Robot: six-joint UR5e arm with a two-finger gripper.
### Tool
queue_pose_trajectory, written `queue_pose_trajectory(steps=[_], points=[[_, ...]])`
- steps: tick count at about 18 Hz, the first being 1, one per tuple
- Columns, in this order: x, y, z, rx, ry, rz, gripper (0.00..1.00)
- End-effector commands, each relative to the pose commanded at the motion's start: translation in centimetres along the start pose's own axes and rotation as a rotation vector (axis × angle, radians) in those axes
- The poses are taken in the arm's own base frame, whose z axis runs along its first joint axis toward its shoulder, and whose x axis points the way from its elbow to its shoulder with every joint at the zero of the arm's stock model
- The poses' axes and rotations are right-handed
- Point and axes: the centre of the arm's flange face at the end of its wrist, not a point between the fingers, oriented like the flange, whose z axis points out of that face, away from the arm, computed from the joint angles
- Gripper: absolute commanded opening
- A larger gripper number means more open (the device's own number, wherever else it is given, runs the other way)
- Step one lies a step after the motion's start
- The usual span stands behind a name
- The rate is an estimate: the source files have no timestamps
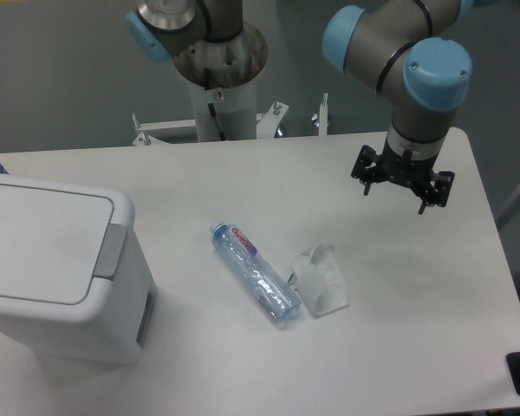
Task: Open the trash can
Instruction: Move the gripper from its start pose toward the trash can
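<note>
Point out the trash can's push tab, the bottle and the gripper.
push tab (113,250), fixed camera, middle of the grey tab
bottle (255,274), fixed camera, middle of its clear body
gripper (402,192), fixed camera, midway between the fingertips

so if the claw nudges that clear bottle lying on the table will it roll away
Probably. The clear bottle lies on its side and looks round, so a sideways push should roll it. It looks empty, so likely light. The crumpled clear wrapper beside it might stop it.

Clear bottle (255,275) lies beside crumpled plastic (321,279) — on table (399,329).
</note>
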Motion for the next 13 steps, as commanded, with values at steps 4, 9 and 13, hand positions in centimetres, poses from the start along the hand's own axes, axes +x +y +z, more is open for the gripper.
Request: queue_pose_trajectory(steps=[4, 9, 13], points=[[0.1, -0.2, -0.1, 0.01, 0.004, 0.002, 1.0], [1.6, -1.0, 1.4, 0.047, 0.014, -0.076, 1.0], [3.5, -3.7, 0.3, 0.177, 0.062, -0.21, 1.0]])
